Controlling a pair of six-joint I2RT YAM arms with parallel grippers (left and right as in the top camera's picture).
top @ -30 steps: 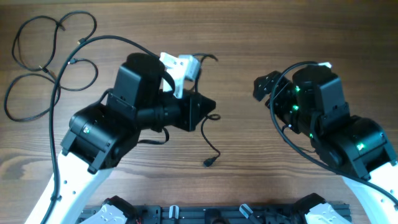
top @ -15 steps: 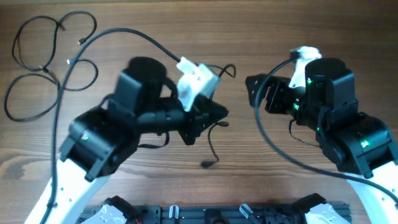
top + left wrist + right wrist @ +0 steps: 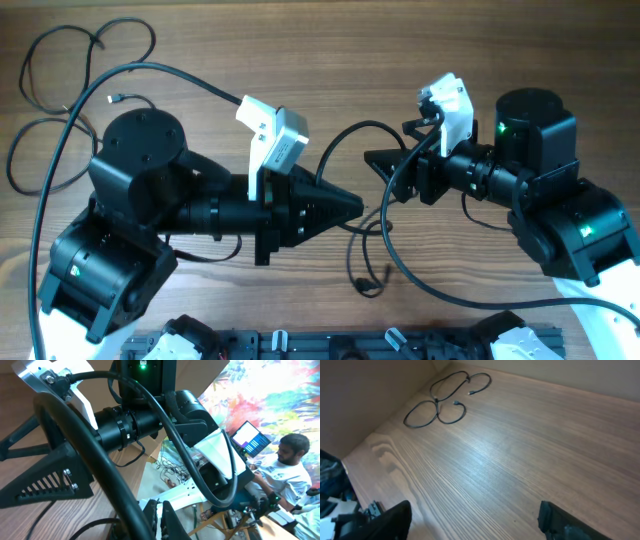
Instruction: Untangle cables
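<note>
The two arms face each other tip to tip over the middle of the wooden table [image 3: 480, 50]. The left gripper [image 3: 352, 203] points toward 3 o'clock with its jaws drawn together to a point. A short cord [image 3: 366, 288] trails away from just below that tip toward 6 o'clock and ends in a small plug on the wood. The tip has hold of it.

The right gripper [image 3: 475, 522] points toward 9 o'clock with its fingers spread wide, and a black cable shows between them.

The rest of the cables [image 3: 436, 401] lie well apart from both arms, out at about 10 o'clock, in several flat loops that meet at one crossing. A thick wire [image 3: 395, 250] from the right arm sags in a curve just beside the short cord.
</note>
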